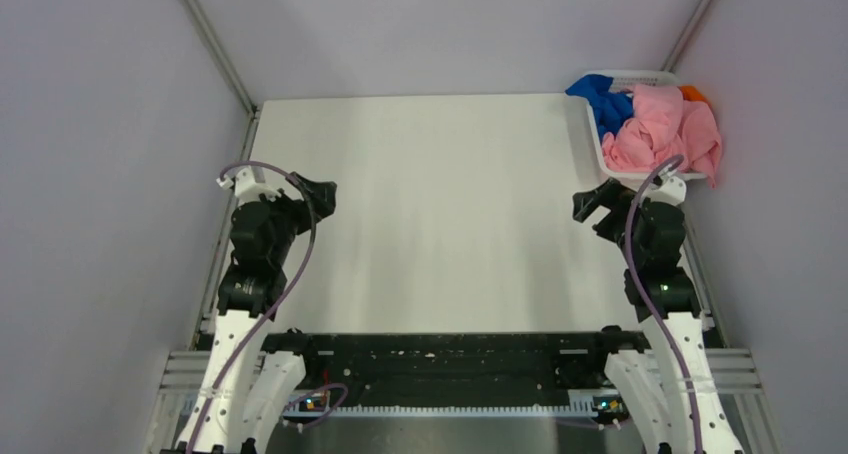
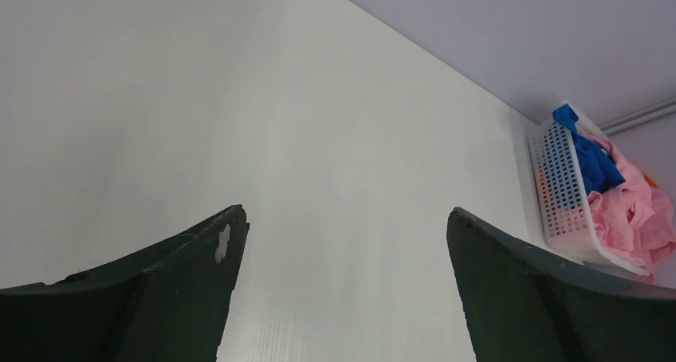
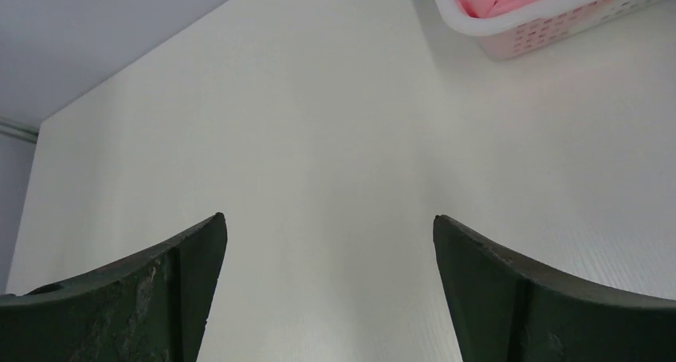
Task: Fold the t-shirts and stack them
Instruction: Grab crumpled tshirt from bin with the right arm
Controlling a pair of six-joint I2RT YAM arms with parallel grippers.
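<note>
three shirts, all balled up in the basket [image 1: 592,146] at the far right corner of the desk [image 1: 430,224] — pink shirt [image 1: 660,129] on top and spilling over the rim, blue shirt [image 1: 603,99] at the far end, orange shirt [image 1: 693,93] barely peeking out behind the pink. nothing's folded yet, so i'd say step one is fishing one out. right gripper [image 1: 592,202] is the obvious pick: it sits just short of the basket's near end, jaws spread wide and empty, and the pile lies ahead of it and a bit to its right. left gripper [image 1: 318,196] is way over by the left edge, also spread wide with nothing in it. the heap is too crumpled to have a real long axis — the basket itself runs along the right edge. only thing in the way is the basket's wall, so the reach probably has to come in over the rim from above.
</note>
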